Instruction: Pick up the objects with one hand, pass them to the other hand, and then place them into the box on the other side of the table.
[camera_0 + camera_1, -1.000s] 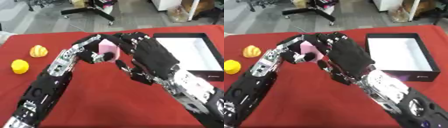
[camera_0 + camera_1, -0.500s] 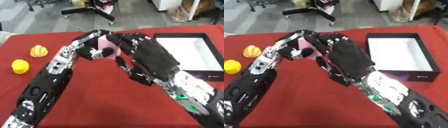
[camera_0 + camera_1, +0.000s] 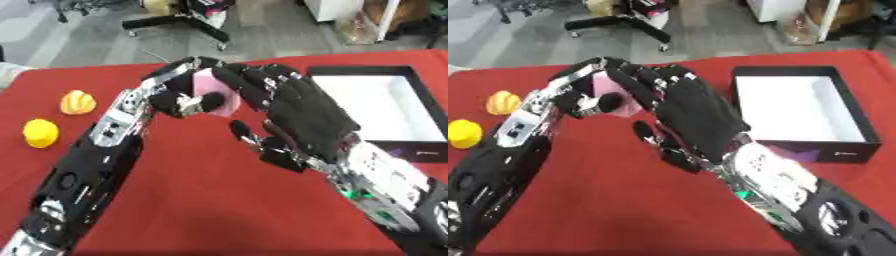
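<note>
— Where is the pink object point(image 3: 213, 95) sitting?

— Above the red table point(image 3: 175, 195), mid-scene, pinched in the curled fingers of the left hand point(image 3: 179, 95).

— And the right hand point(image 3: 297, 117)?

— Its straight, spread fingers are touching the pink object's right side, thumb hanging free below.

— The box point(image 3: 807, 112)?

— Lying at the right, open. Two yellow objects point(image 3: 40, 133) are resting far left.

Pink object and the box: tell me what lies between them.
The right hand fills that stretch: its fingers reach the pink object held in the left hand, with bare red cloth before the box, seen in both views.
</note>
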Available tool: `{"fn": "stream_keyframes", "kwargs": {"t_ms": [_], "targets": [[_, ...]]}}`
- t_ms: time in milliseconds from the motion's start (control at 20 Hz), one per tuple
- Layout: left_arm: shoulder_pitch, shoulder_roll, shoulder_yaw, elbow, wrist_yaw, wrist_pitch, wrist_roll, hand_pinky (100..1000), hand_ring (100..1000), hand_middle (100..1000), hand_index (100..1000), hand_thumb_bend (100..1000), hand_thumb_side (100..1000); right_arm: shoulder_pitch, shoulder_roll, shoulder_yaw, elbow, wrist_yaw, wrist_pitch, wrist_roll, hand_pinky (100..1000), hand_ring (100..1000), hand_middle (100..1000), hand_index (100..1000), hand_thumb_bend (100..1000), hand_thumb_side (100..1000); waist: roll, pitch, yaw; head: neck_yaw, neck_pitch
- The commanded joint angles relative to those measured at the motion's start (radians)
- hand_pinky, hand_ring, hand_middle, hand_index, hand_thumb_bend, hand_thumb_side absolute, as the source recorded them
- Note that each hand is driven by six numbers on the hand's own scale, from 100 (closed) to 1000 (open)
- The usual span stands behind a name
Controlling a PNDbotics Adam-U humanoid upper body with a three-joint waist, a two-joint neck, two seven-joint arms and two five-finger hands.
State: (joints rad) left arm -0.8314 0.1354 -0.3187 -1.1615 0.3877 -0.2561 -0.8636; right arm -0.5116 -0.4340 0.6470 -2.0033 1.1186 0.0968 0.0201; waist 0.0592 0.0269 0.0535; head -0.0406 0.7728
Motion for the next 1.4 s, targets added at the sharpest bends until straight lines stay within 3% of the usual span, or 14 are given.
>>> {"fn": "stream_keyframes", "kwargs": {"t_ms": [50,450,850,1400], "targets": [[-0.033,0.012,0.003,-0.057,0.030,-0.031,-0.043,725,527,461,527,100,380,-0.011,-0.007,-0.008,0.003,0.012,-0.003,0.022,721,734,873,1000,348,100,-0.002,-0.007,-0.001,0.002,-0.003],[-0.035,0.008,-0.013,-0.076,0.052,0.001,-0.043,725,526,461,526,100,380,-0.015,-0.010,-0.018,0.003,0.030,-0.019,0.045,737,722,875,1000,343,100,-0.002,-0.008,-0.002,0.001,-0.003],[-0.044,-0.010,-0.084,-0.098,0.067,0.051,-0.043,725,527,460,526,100,373,-0.019,-0.012,-0.019,0.003,0.041,-0.026,0.039,741,704,864,1000,336,100,-0.001,-0.007,-0.006,0.005,-0.003],[-0.044,-0.036,-0.114,-0.111,0.073,0.086,-0.043,725,528,459,527,100,387,-0.016,-0.012,-0.009,0.003,0.048,-0.003,-0.039,690,653,784,942,311,100,-0.001,-0.006,-0.010,0.006,-0.003]]}}
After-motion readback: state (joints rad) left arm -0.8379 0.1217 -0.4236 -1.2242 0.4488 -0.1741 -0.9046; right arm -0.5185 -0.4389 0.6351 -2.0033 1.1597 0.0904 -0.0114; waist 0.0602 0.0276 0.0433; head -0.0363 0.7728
